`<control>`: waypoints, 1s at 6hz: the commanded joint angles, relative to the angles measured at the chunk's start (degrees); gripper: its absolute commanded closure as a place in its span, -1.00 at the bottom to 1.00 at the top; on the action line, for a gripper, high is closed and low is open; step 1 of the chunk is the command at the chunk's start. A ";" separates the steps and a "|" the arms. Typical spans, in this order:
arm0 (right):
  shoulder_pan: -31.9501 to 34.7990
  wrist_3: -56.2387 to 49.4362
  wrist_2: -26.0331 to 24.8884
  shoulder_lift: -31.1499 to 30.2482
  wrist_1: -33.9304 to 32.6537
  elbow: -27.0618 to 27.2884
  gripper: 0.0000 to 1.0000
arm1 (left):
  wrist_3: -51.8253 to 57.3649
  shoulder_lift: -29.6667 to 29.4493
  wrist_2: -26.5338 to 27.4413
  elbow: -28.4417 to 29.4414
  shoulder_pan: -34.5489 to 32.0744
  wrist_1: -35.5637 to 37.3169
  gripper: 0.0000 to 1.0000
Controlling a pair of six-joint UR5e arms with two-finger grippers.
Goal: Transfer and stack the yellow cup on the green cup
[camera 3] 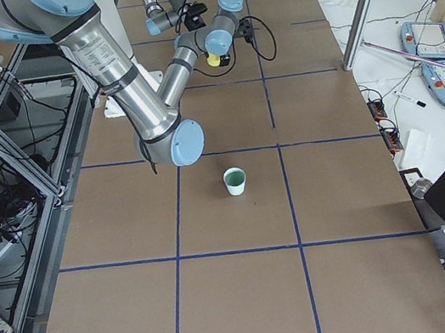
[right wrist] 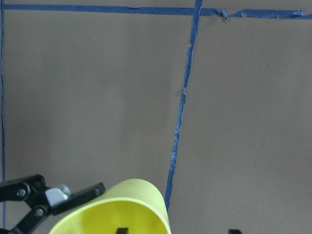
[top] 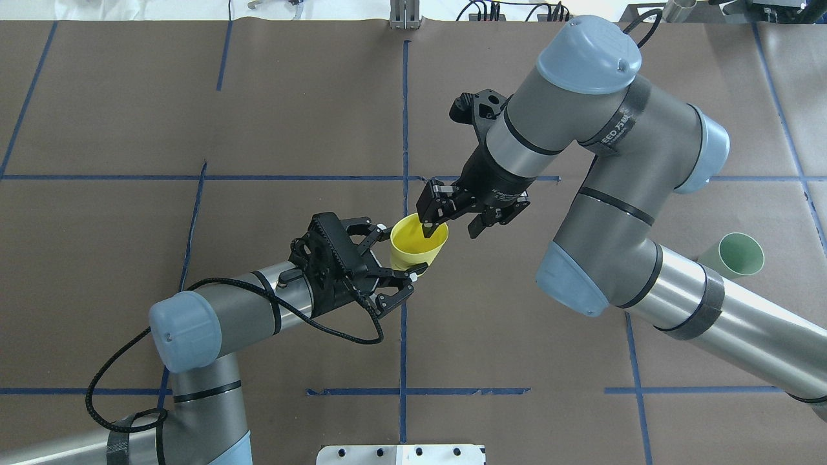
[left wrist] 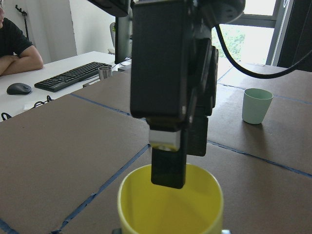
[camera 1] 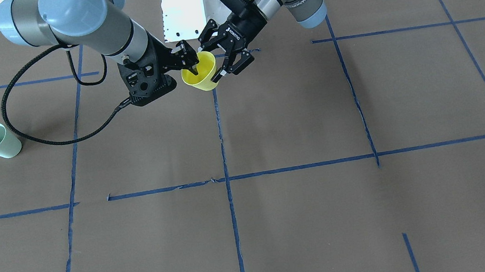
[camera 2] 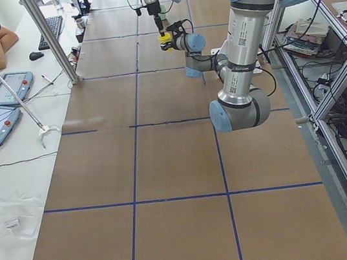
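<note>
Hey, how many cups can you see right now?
2. The yellow cup is held off the table near the middle by the left gripper, with the right gripper straddling its rim. The green cup stands on the table at the robot's right. None seems hidden.

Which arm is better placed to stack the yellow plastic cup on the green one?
Likely right: the green plastic cup stands on its side; right hand straddles the yellow plastic cup's rim.
</note>
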 commanded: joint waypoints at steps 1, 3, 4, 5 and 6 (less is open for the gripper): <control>-0.12 0.00 0.00 0.02 0.00 -0.06 0.05 | -0.09 -0.05 0.30 0.02 0.20 0.00 -0.05; -0.21 0.00 0.09 0.02 0.09 -0.06 0.34 | 0.00 -0.05 1.98 0.02 0.81 -0.26 -0.11; -0.30 0.00 0.09 0.11 0.09 -0.06 0.37 | 0.00 -0.05 1.98 0.02 0.81 -0.26 -0.13; -0.38 0.00 0.18 0.11 0.09 0.03 0.37 | 0.00 -0.05 1.98 0.02 0.81 -0.26 -0.15; -0.64 0.00 0.09 0.02 2.00 -0.06 0.37 | 0.00 -0.05 1.98 0.02 0.81 -0.26 -0.16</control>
